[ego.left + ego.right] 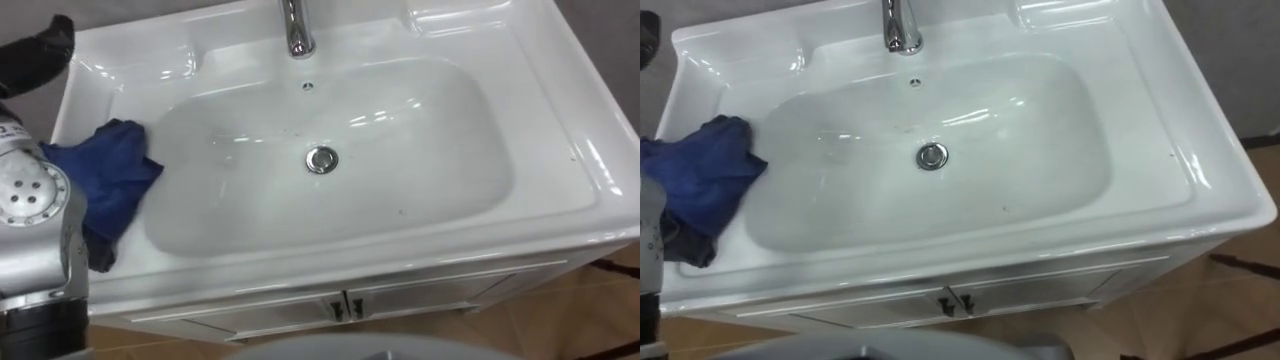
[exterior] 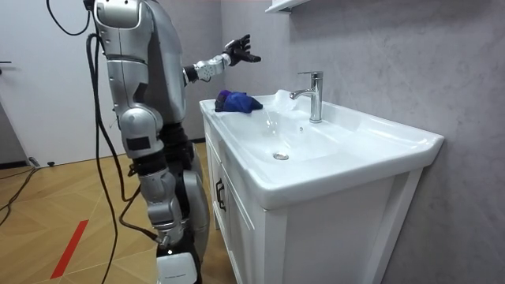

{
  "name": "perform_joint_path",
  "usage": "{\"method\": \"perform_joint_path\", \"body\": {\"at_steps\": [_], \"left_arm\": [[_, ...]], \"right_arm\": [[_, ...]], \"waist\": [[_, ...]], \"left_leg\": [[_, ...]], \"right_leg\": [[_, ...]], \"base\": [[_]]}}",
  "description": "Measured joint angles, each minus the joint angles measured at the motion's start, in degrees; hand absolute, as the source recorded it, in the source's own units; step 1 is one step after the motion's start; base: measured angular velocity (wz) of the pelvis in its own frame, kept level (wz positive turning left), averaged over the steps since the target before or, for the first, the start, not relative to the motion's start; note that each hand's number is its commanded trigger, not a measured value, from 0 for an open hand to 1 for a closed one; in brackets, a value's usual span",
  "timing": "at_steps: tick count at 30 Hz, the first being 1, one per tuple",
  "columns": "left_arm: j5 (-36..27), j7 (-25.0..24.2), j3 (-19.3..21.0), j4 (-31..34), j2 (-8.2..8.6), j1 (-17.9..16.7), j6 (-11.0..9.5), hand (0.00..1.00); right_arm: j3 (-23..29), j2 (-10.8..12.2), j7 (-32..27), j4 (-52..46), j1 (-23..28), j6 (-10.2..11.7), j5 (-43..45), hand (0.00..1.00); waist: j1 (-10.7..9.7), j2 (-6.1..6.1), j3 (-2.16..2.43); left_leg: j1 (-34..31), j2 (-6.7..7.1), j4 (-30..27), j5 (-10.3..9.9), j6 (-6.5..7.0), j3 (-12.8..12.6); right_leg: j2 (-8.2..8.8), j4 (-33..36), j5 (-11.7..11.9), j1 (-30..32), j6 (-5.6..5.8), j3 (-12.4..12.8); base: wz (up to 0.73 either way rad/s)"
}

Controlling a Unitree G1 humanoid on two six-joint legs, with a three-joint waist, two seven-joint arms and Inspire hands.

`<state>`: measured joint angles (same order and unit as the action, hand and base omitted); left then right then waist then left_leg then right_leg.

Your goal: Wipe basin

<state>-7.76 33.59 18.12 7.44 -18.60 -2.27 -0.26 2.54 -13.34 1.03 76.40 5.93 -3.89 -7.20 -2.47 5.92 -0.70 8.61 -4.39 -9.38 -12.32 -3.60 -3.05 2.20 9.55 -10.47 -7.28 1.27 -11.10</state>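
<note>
**Left hand raised off the cloth, cloth on basin ledge**

Below the left hand [image 2: 238,50], on the basin's left ledge, lies the blue cloth [image 1: 105,180], bunched up; one edge reaches the lip of the bowl; hand and cloth are well apart. The left hand is up in the air, fingers spread wide and holding nothing; in the left eye view it shows as a dark shape past the back left corner of the white ceramic basin [image 1: 540,150]. To the right of that hand, at the middle of the back rim, stands the chrome faucet [image 1: 296,30]; just in front of the faucet is the small overflow hole [image 1: 308,87]; nearer the robot, in the bowl floor, is the round chrome drain [image 1: 322,159]. The bowl has a few small dark specks. Under the basin is the white cabinet [image 1: 420,295], doors closed, with two dark door handles [image 1: 342,307] side by side at the middle. In the room view the robot stands on the wooden floor [image 2: 63,205] at the front of the vanity, facing it. The right hand [image 2: 155,154] hangs at the robot's side, near the cabinet's end; cannot tell its state.
</note>
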Motion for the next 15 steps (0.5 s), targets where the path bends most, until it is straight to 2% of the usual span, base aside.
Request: {"method": "perform_joint_path", "body": {"at_steps": [4, 11, 14, 15], "left_arm": [[0.59, 0.66, 0.76, -1.18, -2.74, 0.03, 0.04, 0.0], [1.06, 2.59, 6.99, -3.53, -2.92, 0.02, 0.04, 0.0], [0.88, 3.81, 9.66, -8.57, -3.47, -0.09, 0.19, 0.0], [0.85, 4.13, 10.61, -10.77, -3.47, -0.13, 0.43, 0.0]], "right_arm": [[0.0, -0.24, -0.78, -1.19, 0.9, -1.01, 0.85, 0.0], [0.04, -0.24, -1.97, -1.12, 0.97, -1.05, 0.46, 0.0], [1.23, -0.41, -2.25, -1.08, 1.06, -1.17, 0.78, 0.0], [1.24, -0.53, -2.23, -1.16, 1.28, -1.17, 0.98, 0.0]], "waist": [[1.55, 0.6, 0.03], [4.26, 1.05, 0.12], [4.83, 1.38, 0.35], [5.55, 1.58, 0.6]], "left_leg": [[-0.12, 0.04, -0.03, 0.0, 0.0, 0.26], [-0.51, 0.17, -0.02, 0.0, 0.0, 0.94], [-1.11, 0.36, -0.05, 0.0, 0.01, 2.06], [-1.13, 0.41, -0.07, 0.01, 0.01, 2.33]], "right_leg": [[0.07, 0.13, -0.01, -0.02, 0.0, -0.18], [0.18, 0.09, -0.03, 0.17, 0.03, -0.71], [0.41, 0.02, -0.1, -0.01, 0.13, -2.26], [0.47, 0.04, -0.11, -0.1, 0.15, -2.54]], "base": [[0.01], [0.04], [0.25], [0.12]]}}
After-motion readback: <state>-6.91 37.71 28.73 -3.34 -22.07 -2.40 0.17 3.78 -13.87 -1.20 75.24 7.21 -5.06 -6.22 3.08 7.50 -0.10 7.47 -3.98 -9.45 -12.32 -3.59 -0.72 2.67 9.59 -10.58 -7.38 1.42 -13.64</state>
